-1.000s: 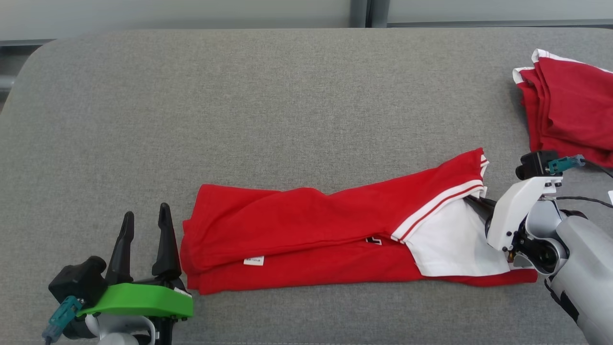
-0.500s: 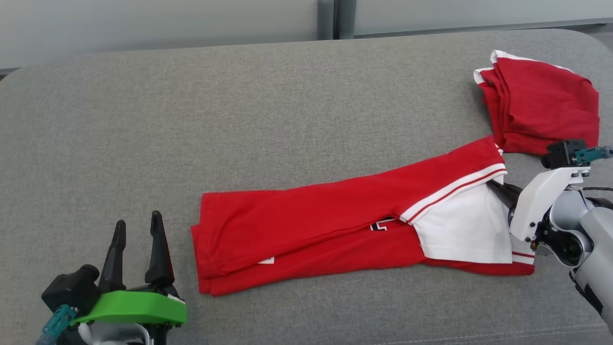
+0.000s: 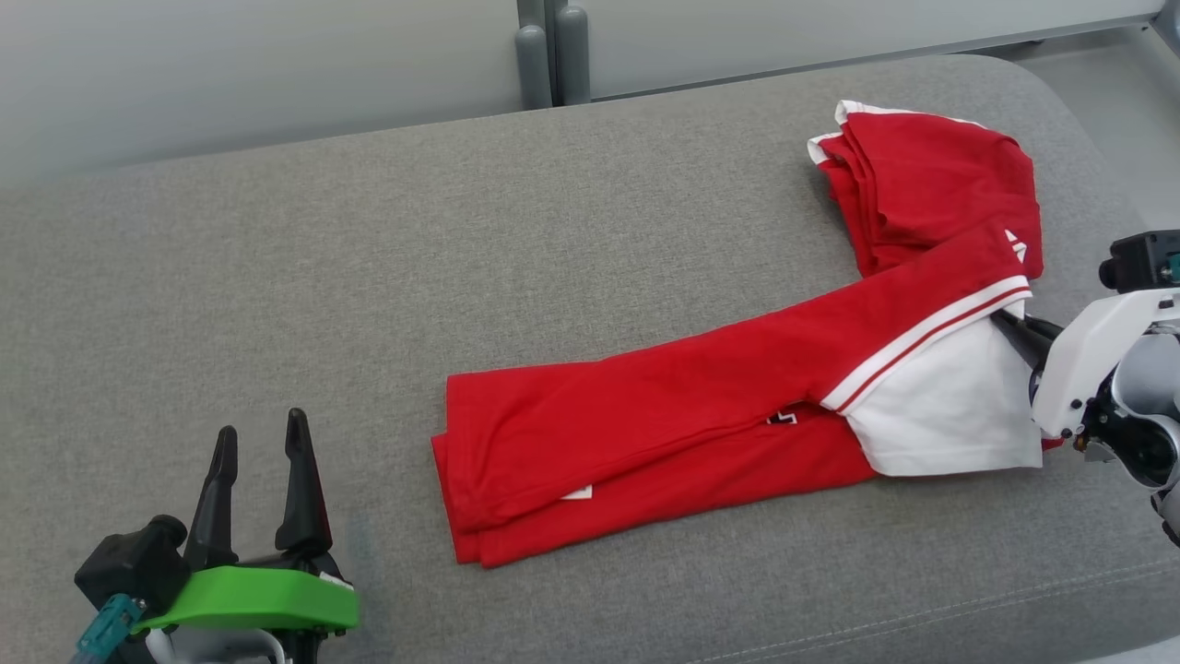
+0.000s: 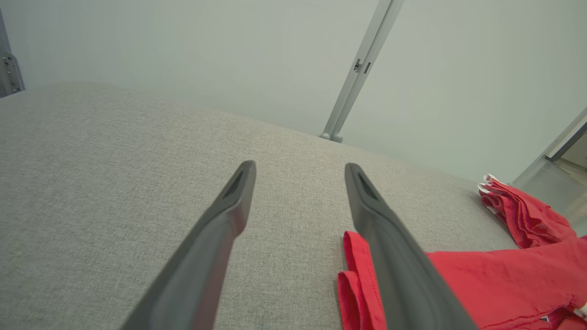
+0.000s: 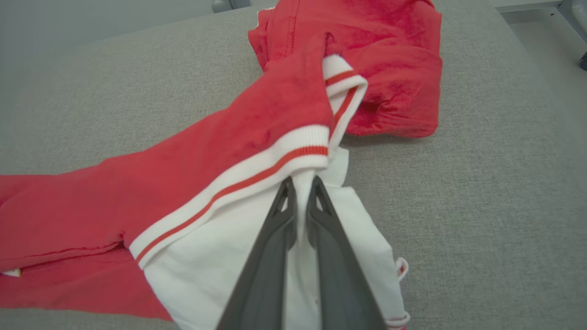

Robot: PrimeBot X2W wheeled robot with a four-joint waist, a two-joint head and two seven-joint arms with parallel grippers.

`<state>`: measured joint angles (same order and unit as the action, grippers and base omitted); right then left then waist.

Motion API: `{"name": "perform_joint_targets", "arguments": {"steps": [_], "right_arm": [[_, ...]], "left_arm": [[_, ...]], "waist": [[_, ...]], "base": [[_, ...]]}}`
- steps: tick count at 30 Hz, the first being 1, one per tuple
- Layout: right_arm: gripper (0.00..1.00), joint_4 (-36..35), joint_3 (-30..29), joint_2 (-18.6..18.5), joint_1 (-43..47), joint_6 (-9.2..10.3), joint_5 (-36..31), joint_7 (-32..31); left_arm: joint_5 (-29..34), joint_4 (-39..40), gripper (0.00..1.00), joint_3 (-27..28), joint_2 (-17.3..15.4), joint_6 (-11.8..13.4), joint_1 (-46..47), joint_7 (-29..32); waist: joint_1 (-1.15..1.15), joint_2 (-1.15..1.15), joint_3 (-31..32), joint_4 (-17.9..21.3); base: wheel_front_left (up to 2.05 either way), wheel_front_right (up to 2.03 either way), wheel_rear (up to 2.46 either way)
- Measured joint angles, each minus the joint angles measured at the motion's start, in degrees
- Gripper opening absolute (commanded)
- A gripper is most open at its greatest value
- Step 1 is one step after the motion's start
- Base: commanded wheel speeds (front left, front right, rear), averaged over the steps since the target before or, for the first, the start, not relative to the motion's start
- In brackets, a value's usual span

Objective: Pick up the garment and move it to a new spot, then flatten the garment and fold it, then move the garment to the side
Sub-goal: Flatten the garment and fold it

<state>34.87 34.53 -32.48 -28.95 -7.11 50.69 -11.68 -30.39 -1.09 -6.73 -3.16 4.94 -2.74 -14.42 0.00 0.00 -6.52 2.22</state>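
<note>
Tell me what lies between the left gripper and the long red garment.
Bare grey upholstery lies between the left gripper and the folded end of the long red garment; the head view shows this gap.

L fingers apart, nr red garment

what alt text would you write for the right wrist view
The right gripper is shut on the white part of a long folded red garment lying across a grey fabric surface. The garment's far end reaches over a second folded red garment near the top of the picture.
</note>
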Motion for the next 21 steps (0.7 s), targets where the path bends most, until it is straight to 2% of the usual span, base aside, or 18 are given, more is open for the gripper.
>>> {"name": "perform_joint_targets", "arguments": {"steps": [7, 17, 21], "right_arm": [[0.00, -4.3, 3.2, 1.4, 0.0, 0.00, 1.0, -0.5], [0.00, -14.4, 10.5, 2.5, 0.0, 0.00, 2.7, -2.8], [0.00, -18.1, 12.7, 4.1, 0.0, 0.00, 4.9, -3.6]], "left_arm": [[0.0, 0.0, 1.00, -0.6, 0.0, -0.4, -0.2, 0.0], [0.2, -0.3, 1.00, -0.8, 0.1, -0.7, -0.3, 0.0], [0.2, -0.5, 1.00, -0.8, 0.2, -0.7, -0.3, 0.0]], "waist": [[0.00, 0.00, 0.8, 2.0], [0.00, 0.00, 1.9, 2.2], [0.00, 0.00, 2.7, 2.1]], "base": [[0.00, 0.00, 0.00], [0.00, 0.00, 0.00], [0.00, 0.00, 0.00]]}}
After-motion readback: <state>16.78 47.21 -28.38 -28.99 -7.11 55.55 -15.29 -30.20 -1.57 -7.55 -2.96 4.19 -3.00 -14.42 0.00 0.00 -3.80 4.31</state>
